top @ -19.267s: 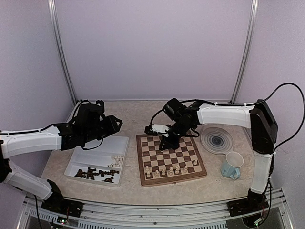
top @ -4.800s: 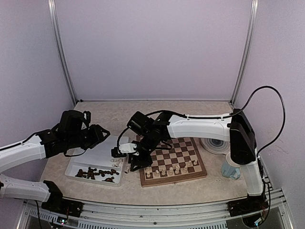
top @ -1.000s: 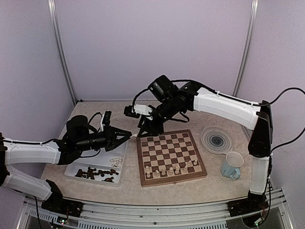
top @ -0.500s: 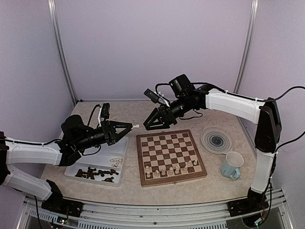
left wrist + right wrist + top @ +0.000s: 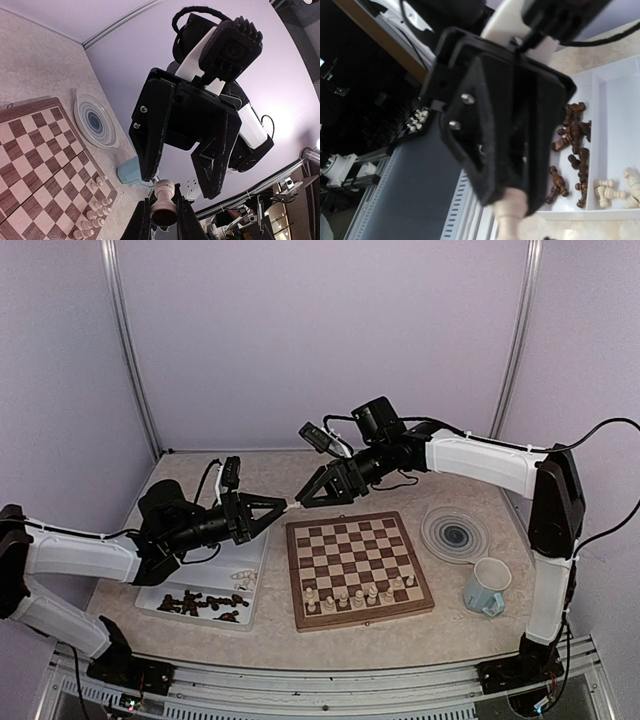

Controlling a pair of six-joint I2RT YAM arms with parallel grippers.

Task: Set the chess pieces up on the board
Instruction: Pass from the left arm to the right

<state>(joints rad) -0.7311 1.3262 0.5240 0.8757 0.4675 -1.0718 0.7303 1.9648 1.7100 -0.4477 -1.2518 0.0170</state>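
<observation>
Left gripper (image 5: 281, 506) fingers clamped on one cream piece (image 5: 164, 202), held in the air above the gap between the white tray (image 5: 190, 575) and the far left corner of the board (image 5: 350, 545); its long axis runs out along the fingers, roughly level, aimed at the right gripper (image 5: 310, 499); right jaws spread wide, tips just beside the piece, not closed on it; other cream chessmen (image 5: 357, 594) stand in the board's near rows; dark chessmen (image 5: 205, 603) lie in the tray; bare table (image 5: 260, 475) behind both grippers.
</observation>
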